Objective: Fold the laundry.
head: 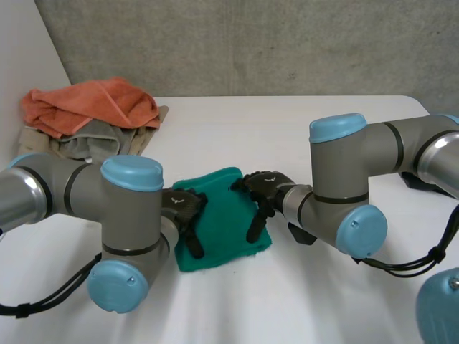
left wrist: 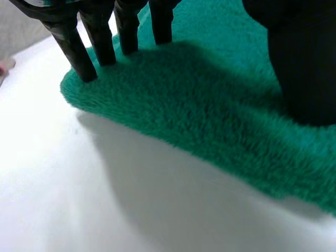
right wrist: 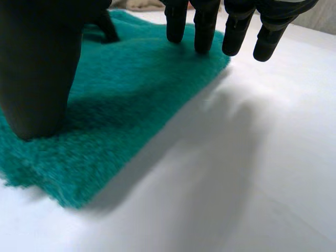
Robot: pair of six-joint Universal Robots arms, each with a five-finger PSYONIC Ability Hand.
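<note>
Green cloth (head: 222, 229) lies mid-way across the white table (head: 301, 136), the left hand (head: 185, 208) on its left edge and the right hand (head: 264, 188) on its right edge. In the left wrist view, straight fingers (left wrist: 73, 47) press the cloth near its edge, grasping nothing. In the right wrist view, straight fingers (right wrist: 203, 29) touch the cloth's corner, with the thumb (right wrist: 37, 68) planted on it, unclenched.
</note>
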